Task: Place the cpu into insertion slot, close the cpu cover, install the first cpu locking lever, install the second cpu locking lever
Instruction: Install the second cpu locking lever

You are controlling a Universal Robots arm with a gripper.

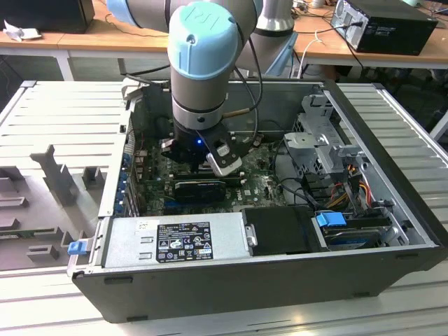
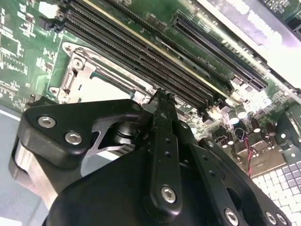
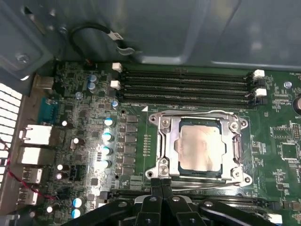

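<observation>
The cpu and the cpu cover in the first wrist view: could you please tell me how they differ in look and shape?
The cpu is a solid square with a dull, smudged metal top; the cpu cover is a brighter silver frame with a square cut-out. The cpu fills the middle, while the cpu cover surrounds it, lying closed and flat. Both are metal-grey and sit level on the green motherboard.

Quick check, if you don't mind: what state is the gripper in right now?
Gripper: shut, holding nothing, at the edge of the cpu cover, which is closed over the cpu.

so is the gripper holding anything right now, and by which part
Nothing. The gripper is shut and empty beside the socket; the cpu sits in the socket under the cover.
</observation>
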